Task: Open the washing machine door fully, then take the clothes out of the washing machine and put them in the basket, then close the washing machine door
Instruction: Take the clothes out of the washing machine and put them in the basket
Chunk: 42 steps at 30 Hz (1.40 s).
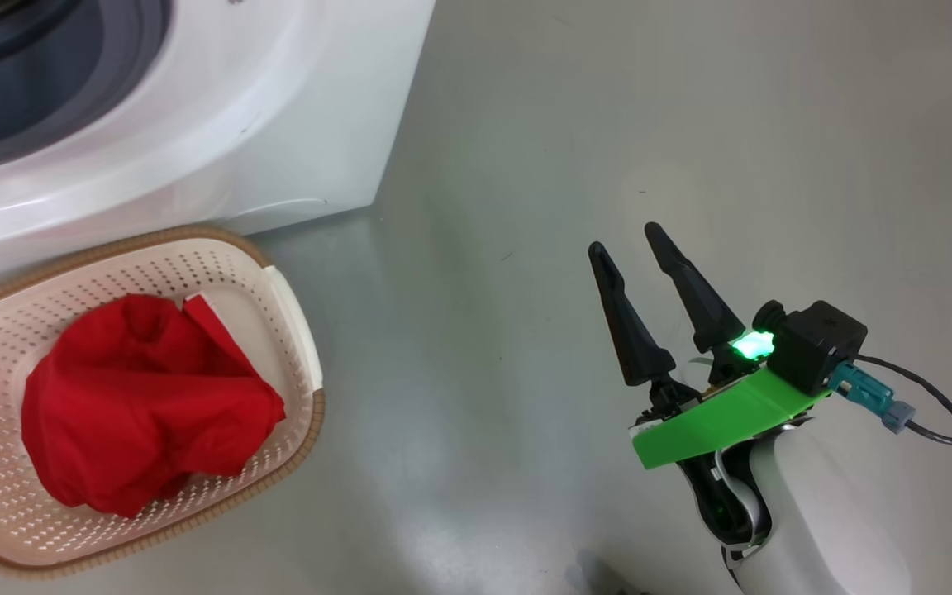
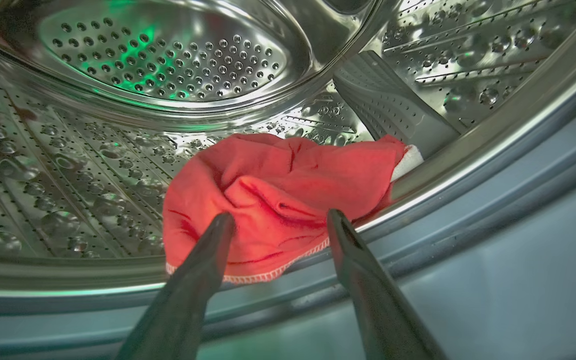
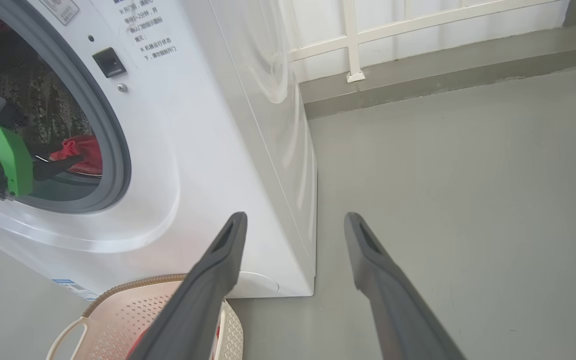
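The left gripper, fingers spread wide, reaches into the big white boxy washing machine's perforated steel drum, a bright red soft garment just ahead between its tips (ungripped), while the right gripper, equally spread and empty, hovers over glossy grey floor, a cream perforated plastic basket holding more red fabric to its left.

The head view looks steeply down on the floor, the washing machine front and the basket. The left wrist view peers into the drum from close up. The right wrist view, farther back and low, faces the machine's corner, sharing basket and drum mouth.
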{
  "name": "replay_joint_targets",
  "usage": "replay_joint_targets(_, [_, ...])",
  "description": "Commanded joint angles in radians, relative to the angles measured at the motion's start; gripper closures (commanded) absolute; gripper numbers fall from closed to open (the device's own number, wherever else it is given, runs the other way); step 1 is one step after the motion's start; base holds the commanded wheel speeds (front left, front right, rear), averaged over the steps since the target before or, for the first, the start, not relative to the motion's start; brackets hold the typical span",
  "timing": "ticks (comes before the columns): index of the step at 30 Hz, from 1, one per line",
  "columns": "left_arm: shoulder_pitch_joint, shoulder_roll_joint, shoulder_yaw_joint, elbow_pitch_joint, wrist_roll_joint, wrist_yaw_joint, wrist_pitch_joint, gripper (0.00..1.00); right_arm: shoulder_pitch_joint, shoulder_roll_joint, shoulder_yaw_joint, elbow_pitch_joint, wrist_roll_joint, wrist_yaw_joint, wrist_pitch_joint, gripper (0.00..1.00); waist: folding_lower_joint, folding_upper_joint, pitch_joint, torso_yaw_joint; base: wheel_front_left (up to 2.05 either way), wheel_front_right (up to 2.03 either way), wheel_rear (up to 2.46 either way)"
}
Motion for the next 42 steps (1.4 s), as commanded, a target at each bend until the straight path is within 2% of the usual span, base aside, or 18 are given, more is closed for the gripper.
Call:
replay_joint_targets(1, [-0.033, 0.052, 0.010, -0.003, 0.010, 0.019, 0.006, 0.00, -0.008, 0.006, 0.020, -0.026, 0.017, 0.002, -0.005, 0.00, 0.0000, 0.0000, 0.007, -0.009, 0.00, 0.00, 0.00])
replay_joint_targets(10, [-0.060, 0.056, -0.005, 0.050, 0.011, 0.063, 0.006, 0.02, -0.006, 0.006, 0.030, -0.029, 0.024, 0.002, -0.005, 0.00, 0.0000, 0.0000, 0.015, -0.026, 0.00, 0.00, 0.00])
replay_joint_targets(11, [-0.061, 0.055, -0.008, 0.053, 0.011, 0.068, 0.004, 0.29, -0.006, 0.006, 0.030, -0.029, 0.023, 0.002, -0.005, 0.00, 0.0000, 0.0000, 0.016, -0.027, 0.00, 0.00, 0.00])
replay_joint_targets(12, [-0.063, 0.052, -0.011, 0.058, 0.010, 0.078, -0.006, 0.69, -0.006, 0.006, 0.029, -0.029, 0.021, 0.002, -0.005, 0.00, 0.0000, 0.0000, 0.016, -0.027, 0.00, 0.00, 0.00])
replay_joint_targets(13, [-0.064, 0.050, -0.012, 0.061, 0.009, 0.081, -0.008, 0.69, -0.005, 0.006, 0.028, -0.028, 0.020, 0.002, -0.005, 0.00, 0.0000, 0.0000, 0.016, -0.027, 0.00, 0.00, 0.00])
replay_joint_targets(14, [-0.064, 0.047, -0.014, 0.063, 0.008, 0.084, -0.011, 0.95, -0.005, 0.006, 0.027, -0.028, 0.019, 0.002, -0.005, 0.00, 0.0000, 0.0000, 0.015, -0.026, 0.00, 0.00, 0.00])
replay_joint_targets(15, [-0.065, 0.044, -0.015, 0.065, 0.006, 0.087, -0.014, 1.00, -0.005, 0.006, 0.025, -0.028, 0.018, 0.002, -0.005, 0.00, 0.0000, 0.0000, 0.015, -0.025, 0.00, 0.00, 0.00])
replay_joint_targets(19, [-0.062, 0.033, -0.020, 0.071, -0.001, 0.097, -0.028, 1.00, -0.007, 0.006, 0.022, -0.023, 0.013, 0.002, -0.005, 0.00, 0.0000, 0.0000, 0.009, -0.017, 0.00, 0.00, 0.00])
replay_joint_targets(24, [-0.059, 0.036, -0.020, 0.067, -0.020, 0.069, -0.075, 1.00, -0.009, 0.006, 0.014, -0.019, 0.004, 0.002, -0.005, 0.00, 0.0000, 0.0000, -0.003, 0.001, 0.00, 0.00, 0.00])
replay_joint_targets(31, [-0.024, 0.004, 0.016, 0.070, -0.087, 0.042, -0.166, 1.00, -0.015, 0.006, -0.004, -0.011, -0.015, 0.002, -0.005, 0.00, 0.0000, 0.0000, -0.021, 0.031, 0.00, 0.00, 0.00])
replay_joint_targets(36, [0.006, -0.048, 0.080, 0.061, -0.185, -0.014, -0.217, 1.00, -0.015, 0.006, -0.016, -0.005, -0.032, 0.002, -0.005, 0.00, 0.0000, 0.0000, -0.042, 0.059, 0.00, 0.00, 0.00])
replay_joint_targets(42, [0.046, -0.111, 0.170, 0.016, -0.314, -0.090, -0.230, 1.00, -0.001, 0.006, -0.030, 0.005, -0.059, 0.002, -0.005, 0.00, 0.0000, 0.0000, -0.081, 0.088, 0.00, 0.00, 0.00])
